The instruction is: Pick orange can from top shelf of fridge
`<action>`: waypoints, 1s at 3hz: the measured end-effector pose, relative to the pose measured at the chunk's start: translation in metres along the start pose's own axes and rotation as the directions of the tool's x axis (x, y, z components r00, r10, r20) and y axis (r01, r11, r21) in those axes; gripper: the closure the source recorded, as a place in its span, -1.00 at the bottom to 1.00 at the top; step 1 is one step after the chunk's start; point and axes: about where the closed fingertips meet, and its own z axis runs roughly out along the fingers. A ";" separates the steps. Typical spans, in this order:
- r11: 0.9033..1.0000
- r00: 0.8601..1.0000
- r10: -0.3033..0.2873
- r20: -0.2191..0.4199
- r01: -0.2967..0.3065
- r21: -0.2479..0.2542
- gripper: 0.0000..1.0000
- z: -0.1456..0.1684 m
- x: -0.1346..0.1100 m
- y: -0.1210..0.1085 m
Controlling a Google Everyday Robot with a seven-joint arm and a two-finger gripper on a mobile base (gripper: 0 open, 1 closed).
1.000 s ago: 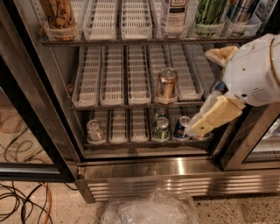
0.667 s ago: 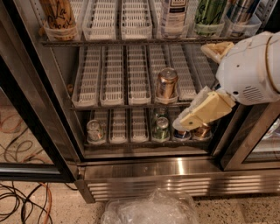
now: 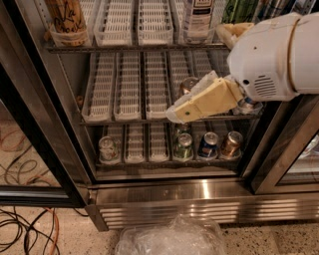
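Observation:
The fridge (image 3: pixel 164 196) stands open before me, with wire racks and a steel louvred base. The orange can (image 3: pixel 65 16), tall and orange-brown with dark scribbles, stands in the leftmost lane cup of the top shelf (image 3: pixel 129 48); its top is cut off by the frame edge. My gripper (image 3: pixel 175 114), cream-coloured on a big white wrist, reaches in from the right in front of the middle rack. It is well below and to the right of the orange can and holds nothing that I can see.
A copper can (image 3: pixel 188 84) on the middle rack is partly hidden behind the gripper. The bottom rack holds silvery, green (image 3: pixel 183 146), blue (image 3: pixel 208 144) and copper (image 3: pixel 232 143) cans. Bottles (image 3: pixel 198 15) stand on the top shelf's right. Cables (image 3: pixel 25 231) and a plastic bag (image 3: pixel 172 239) lie on the floor.
The gripper has swung left and upward, from in front of the bottom rack's right cans to in front of the middle rack, now partly covering the copper can there.

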 end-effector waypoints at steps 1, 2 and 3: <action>1.000 1.000 0.000 0.000 0.000 0.000 -1.00 0.000 0.000 0.000; 1.000 1.000 -0.001 0.014 0.001 -0.021 -1.00 0.009 -0.004 0.005; 1.000 1.000 0.007 0.030 -0.007 -0.016 -1.00 0.024 -0.004 0.008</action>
